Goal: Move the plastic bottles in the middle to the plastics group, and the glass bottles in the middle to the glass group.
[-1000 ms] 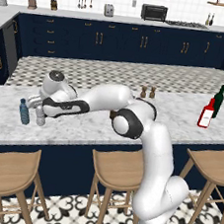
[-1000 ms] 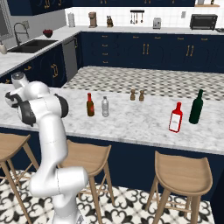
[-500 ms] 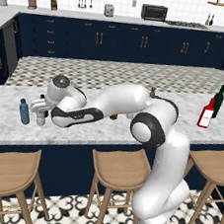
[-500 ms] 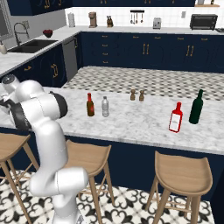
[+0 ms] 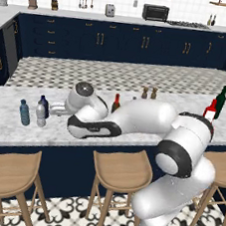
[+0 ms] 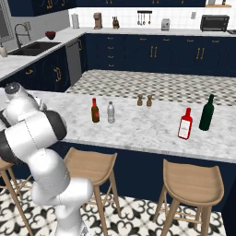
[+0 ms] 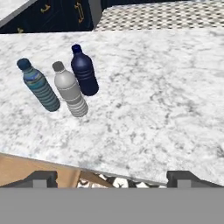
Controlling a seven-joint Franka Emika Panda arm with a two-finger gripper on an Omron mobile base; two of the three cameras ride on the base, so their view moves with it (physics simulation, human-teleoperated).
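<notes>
One clear plastic bottle [image 7: 70,95] is standing upright at the left end of the tabletop [image 7: 166,87], tucked between the teal-blue bottle [image 7: 39,86] and the dark navy bottle [image 7: 85,71] and just beside both, so that one looks delivered to the plastics group. The end effector [image 7: 111,177] is hanging empty, its fingertips set wide apart at the near edge of the tabletop, with nothing between them. The coming move is turning on what lies to the right of it: the second clear bottle [image 6: 110,112] and the amber glass bottle [image 6: 95,110] are standing upright, close side by side, in the middle of the tabletop, well apart from the end effector. The red bottle [image 6: 185,124] and the green bottle [image 6: 207,113] of the glass group are waiting farther right still. The right base view is showing that middle pair clearly, while in the left base view the arm is covering most of it, leaving the amber bottle's top peeking above.
</notes>
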